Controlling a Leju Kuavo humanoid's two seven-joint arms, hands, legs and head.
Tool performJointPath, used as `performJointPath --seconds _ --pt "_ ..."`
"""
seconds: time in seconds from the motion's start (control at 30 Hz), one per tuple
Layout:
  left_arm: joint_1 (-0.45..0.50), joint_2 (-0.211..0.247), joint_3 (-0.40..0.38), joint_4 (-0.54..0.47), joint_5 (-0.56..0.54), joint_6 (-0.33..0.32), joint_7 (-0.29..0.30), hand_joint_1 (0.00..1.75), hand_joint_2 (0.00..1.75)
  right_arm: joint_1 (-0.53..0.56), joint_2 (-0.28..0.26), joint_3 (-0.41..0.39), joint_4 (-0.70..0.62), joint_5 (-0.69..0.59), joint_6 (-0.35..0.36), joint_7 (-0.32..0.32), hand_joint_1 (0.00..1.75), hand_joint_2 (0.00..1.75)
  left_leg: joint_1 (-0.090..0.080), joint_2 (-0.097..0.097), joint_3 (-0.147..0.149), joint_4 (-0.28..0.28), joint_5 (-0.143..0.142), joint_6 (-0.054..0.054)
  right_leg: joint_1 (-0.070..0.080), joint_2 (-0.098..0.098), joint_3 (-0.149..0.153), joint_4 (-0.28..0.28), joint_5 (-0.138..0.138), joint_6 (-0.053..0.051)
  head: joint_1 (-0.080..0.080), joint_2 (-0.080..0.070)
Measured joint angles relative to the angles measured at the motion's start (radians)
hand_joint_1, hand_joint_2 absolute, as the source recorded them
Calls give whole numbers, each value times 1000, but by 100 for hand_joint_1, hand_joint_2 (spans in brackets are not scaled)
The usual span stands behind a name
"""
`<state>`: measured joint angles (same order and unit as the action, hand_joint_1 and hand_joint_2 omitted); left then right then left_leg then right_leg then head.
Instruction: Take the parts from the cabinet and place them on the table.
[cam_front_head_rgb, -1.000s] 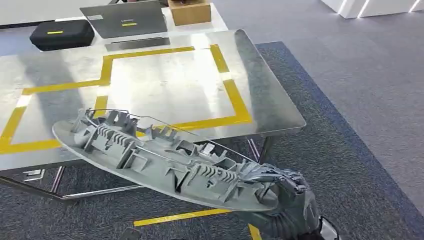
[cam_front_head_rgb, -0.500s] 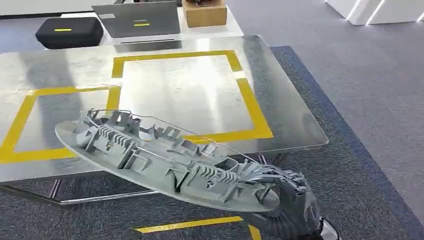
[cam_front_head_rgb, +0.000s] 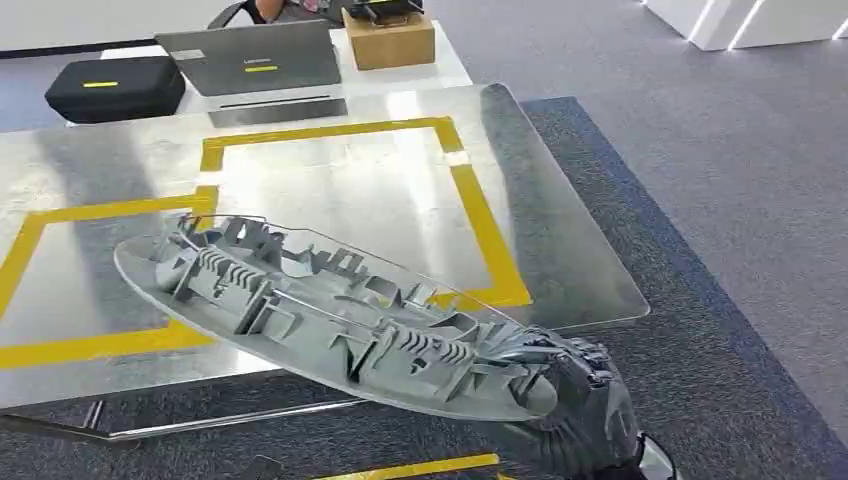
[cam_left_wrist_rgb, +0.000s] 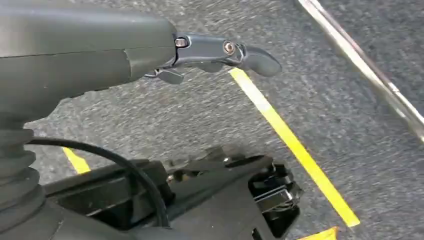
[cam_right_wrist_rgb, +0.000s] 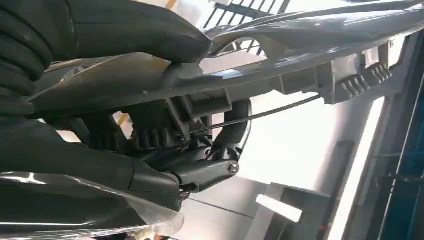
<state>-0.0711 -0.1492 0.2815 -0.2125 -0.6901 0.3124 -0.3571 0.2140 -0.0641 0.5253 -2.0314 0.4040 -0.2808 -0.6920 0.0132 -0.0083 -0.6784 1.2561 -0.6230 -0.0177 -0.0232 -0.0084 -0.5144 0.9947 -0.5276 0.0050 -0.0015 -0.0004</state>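
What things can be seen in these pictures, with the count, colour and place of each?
Ribbed plastic part: one, grey, long, held over the near edge of the table.
Table: one, shiny metal top with yellow tape lines.
Laptop: one, grey, open, on the white surface behind the table.
Case: one, black with a yellow mark, left of the laptop.
Cardboard box: one, brown, right of the laptop.
Carpet: grey, with yellow tape strips near the robot.
Right hand: grips the part's near end.
Left hand: hangs over the carpet, holding nothing.
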Motion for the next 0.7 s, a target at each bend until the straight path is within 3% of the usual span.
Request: performJointPath --seconds 0.03,0.07,0.1,0.13,0.17,0.23,0.27,0.3,0.33,0.37,0.43,0.47,0.5,0.53,0.57,0.6,0.63,0.67,0.7 --pt "-1 0 1 0 -1 0 0 0 175 0 0 0 0 1 -1 0 175 175 2 3 15 -65 49 -2 -3 -4 16 0 -11 4 0 0" --pt "-1 0 2 0 -3 0 0 0 175 -1 0 0 0 1 -2 0 175 175 3 13 37 -147 119 -1 -6 -9 33 0 -24 12 0 0" --pt "0 0 4 0 -3 0 0 0 175 0 0 1 0 1 -3 0 175 175 2 39 53 -219 193 2 -5 -14 30 -1 -36 19 -1 0" --pt "-1 -1 7 0 -4 -2 0 0 175 -1 0 1 1 1 -4 0 175 175 -8 52 42 -209 157 2 -3 -17 51 1 -45 26 -2 0" --pt "-5 -1 8 0 -4 -2 0 0 175 -2 1 1 0 1 -6 0 175 175 -11 50 42 -213 161 16 0 -24 50 -4 -51 35 -5 0" --pt "-3 -1 9 0 -5 -2 0 0 175 -1 1 2 0 2 -6 0 175 175 -10 33 44 -219 169 32 1 -32 70 -2 -45 50 -6 0" --pt "-4 -1 10 -1 -5 -2 0 0 175 -3 1 2 0 2 -6 1 175 175 -8 22 59 -221 170 40 -1 -35 75 -3 -53 57 -3 0" --pt "-3 -2 10 -1 -5 -2 0 0 175 -4 1 2 0 2 -6 1 175 175 -5 18 67 -225 170 46 -4 -19 62 19 -63 58 -2 0" --pt "-5 -2 11 -1 -5 -2 0 0 175 -5 1 2 0 2 -7 1 175 175 -5 12 69 -224 169 49 -4 -8 33 68 -65 57 0 0" --pt "-7 -2 11 0 -6 -2 0 0 175 -5 1 3 0 2 -7 0 175 175 -6 3 70 -224 165 55 -3 0 -33 169 -81 57 3 0" --pt "-5 -3 11 0 -6 -2 0 0 175 -3 1 3 0 2 -7 0 175 175 -10 -11 77 -224 153 63 1 4 -132 292 -158 56 3 0" --pt "-3 -3 11 -1 -6 -2 0 0 175 -2 1 3 1 2 -7 1 175 175 -11 -18 84 -224 147 64 2 5 -158 304 -182 54 4 0" --pt "-2 -3 11 0 -6 -2 0 0 175 -2 1 3 1 2 -7 1 175 175 -13 -27 94 -224 142 63 4 5 -167 282 -176 51 3 0" --pt "-3 -3 11 0 -6 -2 0 0 175 -2 1 3 1 2 -7 1 175 175 -14 -34 106 -224 134 64 5 6 -160 231 -141 47 4 0" --pt "-3 -3 11 0 -6 -2 0 0 175 -3 1 3 1 1 -7 1 175 175 -16 -42 119 -224 126 62 7 10 -142 155 -76 40 4 0" --pt "-2 -3 12 0 -6 -2 0 0 175 -3 1 3 1 1 -8 1 175 175 -17 -46 124 -225 118 60 10 20 -126 78 10 30 4 0" --pt "-5 -5 12 0 -6 -1 0 0 175 -1 1 3 1 1 -8 0 175 175 -21 -51 130 -215 110 55 13 33 -130 48 47 23 1 0" --pt "-4 -5 13 -1 -6 -2 0 0 175 -4 1 3 1 0 -8 1 175 175 -22 -58 126 -218 105 48 14 28 -126 50 18 21 7 0" --pt "-3 -6 13 -1 -8 -1 -2 0 175 -2 2 4 0 1 -8 1 175 175 -20 -59 126 -220 101 41 16 28 -113 49 47 15 4 0"
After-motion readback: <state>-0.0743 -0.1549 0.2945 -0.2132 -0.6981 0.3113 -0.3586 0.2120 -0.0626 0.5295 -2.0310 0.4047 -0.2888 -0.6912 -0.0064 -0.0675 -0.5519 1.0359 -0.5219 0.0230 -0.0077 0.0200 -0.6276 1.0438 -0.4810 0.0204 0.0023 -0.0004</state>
